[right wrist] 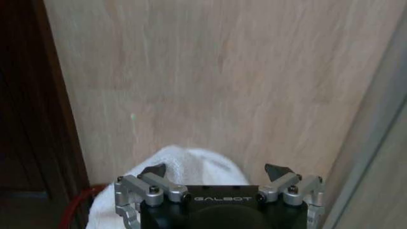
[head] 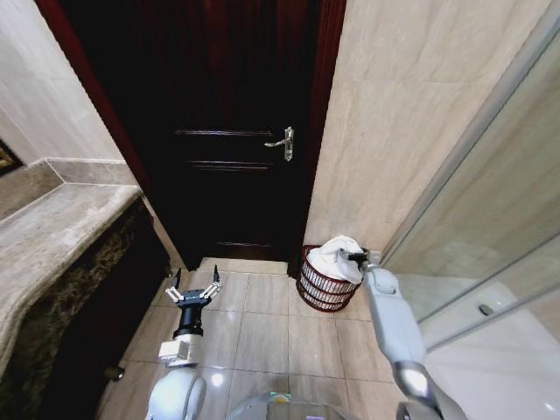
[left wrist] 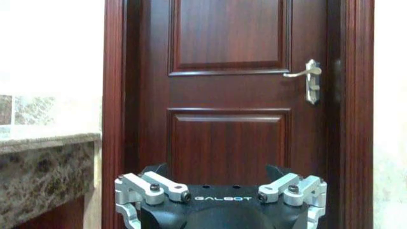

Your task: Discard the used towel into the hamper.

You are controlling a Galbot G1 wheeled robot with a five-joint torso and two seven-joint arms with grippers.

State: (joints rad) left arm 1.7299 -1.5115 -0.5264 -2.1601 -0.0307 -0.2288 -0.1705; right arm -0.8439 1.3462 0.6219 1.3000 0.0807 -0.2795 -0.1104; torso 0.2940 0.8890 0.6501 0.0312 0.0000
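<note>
Glossy beige floor tiles (head: 262, 337), dark panelled wooden door (head: 232, 131) at twelve o'clock — marble bench (head: 52, 236) at nine. Round reddish-brown openwork hamper (head: 322, 289) holds a white towel (head: 337, 258); the right claw (head: 357, 257), spread and empty, sits over it. Left claw (head: 194, 289) spread, empty — "GALBOT" printed on both.

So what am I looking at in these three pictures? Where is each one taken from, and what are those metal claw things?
This is a wheeled robot with two arms in a bathroom. The wide picture comes from a camera on its head, looking down at the tiled floor. The other two come from cameras on its wrists, so each shows that arm's own claw up close. The left pincer hangs open and empty, facing the dark wooden door beside a marble counter. The right pincer is open at the white towel, which is heaped in the reddish-brown wire hamper by the wall. The pincer's tips stand spread, gripping nothing.
</note>
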